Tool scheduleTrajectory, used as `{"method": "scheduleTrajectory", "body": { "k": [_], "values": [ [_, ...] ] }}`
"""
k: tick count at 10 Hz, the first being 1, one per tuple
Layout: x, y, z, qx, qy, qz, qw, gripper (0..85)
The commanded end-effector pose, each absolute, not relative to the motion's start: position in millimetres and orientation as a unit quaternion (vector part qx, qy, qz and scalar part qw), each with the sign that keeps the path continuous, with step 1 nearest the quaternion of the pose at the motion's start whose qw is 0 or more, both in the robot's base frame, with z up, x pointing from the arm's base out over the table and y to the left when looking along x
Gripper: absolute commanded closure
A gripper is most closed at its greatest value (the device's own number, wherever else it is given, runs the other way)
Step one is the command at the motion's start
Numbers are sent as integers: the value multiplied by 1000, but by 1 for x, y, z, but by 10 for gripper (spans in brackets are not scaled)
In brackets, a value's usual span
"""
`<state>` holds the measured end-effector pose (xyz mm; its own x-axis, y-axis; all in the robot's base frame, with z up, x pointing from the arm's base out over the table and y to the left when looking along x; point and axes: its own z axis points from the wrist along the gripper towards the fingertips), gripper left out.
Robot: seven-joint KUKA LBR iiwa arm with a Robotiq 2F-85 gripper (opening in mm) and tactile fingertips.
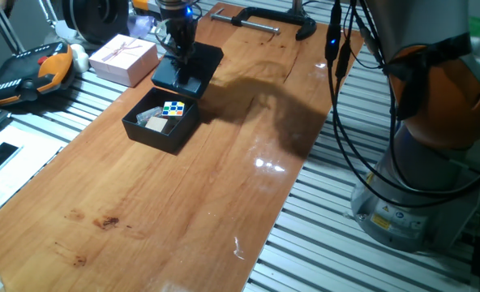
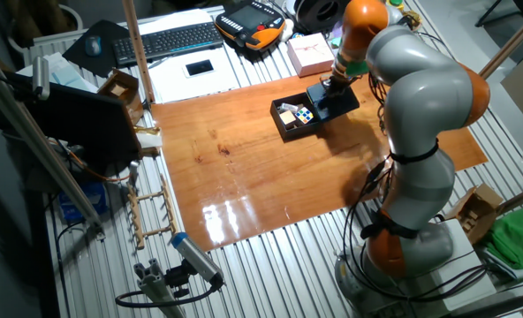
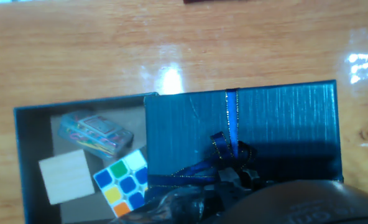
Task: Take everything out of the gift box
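The black gift box (image 1: 139, 128) stands open on the wooden table (image 1: 183, 211). Inside it lie a beige cube (image 3: 64, 176), a multicoloured puzzle cube (image 3: 123, 182) and a clear packet of small colourful things. The flat black lid (image 3: 277, 124) with its ribbon bow (image 3: 230, 155) hangs from my shut gripper, well above the table. My gripper (image 1: 179, 61) stands straight over the lid with its fingers close together at the bow. In the hand view the fingers (image 3: 196, 202) are a dark blur at the bottom edge. The box (image 2: 284, 125) and lid (image 2: 345, 104) also show in the other fixed view.
A pale pink ribboned box (image 1: 124, 58) sits left of the lid. A black clamp (image 1: 260, 20) lies at the table's far end. A teach pendant (image 1: 29, 73) and a keyboard (image 2: 169, 40) lie off the table. The robot base (image 1: 418, 186) stands at the right.
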<state>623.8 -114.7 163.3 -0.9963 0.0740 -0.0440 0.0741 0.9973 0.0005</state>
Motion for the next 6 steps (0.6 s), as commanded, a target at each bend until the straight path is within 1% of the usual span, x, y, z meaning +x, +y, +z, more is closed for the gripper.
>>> {"method": "scheduleTrajectory", "body": {
  "k": [1,2,3,6],
  "values": [
    [624,-115,164,46,999,3,25,840],
    [624,-115,164,44,999,-4,26,840],
    [624,-123,167,20,999,-20,34,840],
    [626,-144,162,-1,999,-27,39,840]
  ]
}}
